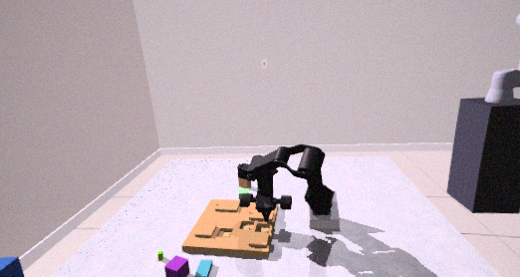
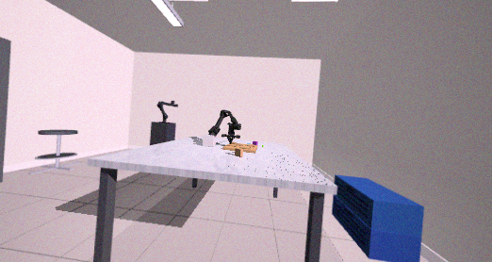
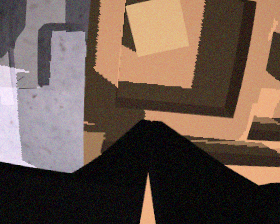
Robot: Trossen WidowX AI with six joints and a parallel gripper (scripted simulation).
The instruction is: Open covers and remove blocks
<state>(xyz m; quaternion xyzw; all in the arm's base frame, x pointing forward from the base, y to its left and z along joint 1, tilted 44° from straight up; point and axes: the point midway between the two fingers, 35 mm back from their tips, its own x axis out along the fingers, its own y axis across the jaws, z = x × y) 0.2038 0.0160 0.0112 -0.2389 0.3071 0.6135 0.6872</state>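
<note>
The orange-brown puzzle board (image 1: 199, 240) (image 2: 228, 148) lies flat on the table. Low raised covers show on it, one at its back (image 1: 227, 207), one at the left (image 1: 204, 232) and one at the near right (image 1: 259, 244). Open recesses show at its middle and right. In the wrist view a pale tan block (image 3: 158, 26) sits in a square recess near the board's edge. My gripper (image 1: 266, 219) (image 2: 231, 142) (image 3: 149, 131) is shut and empty, pointing down just over the board's right part. The hand hides some of the board; how far each cover is open is hard to tell.
In front of the board are a purple cube (image 1: 176, 267) (image 2: 254, 143), a cyan block (image 1: 204, 268) and a tiny green cube (image 1: 160, 255) (image 2: 262, 146). Behind it are a light green piece (image 1: 243, 191) and a brown block (image 1: 244, 182) (image 2: 238, 153). The arm's base stands to the right.
</note>
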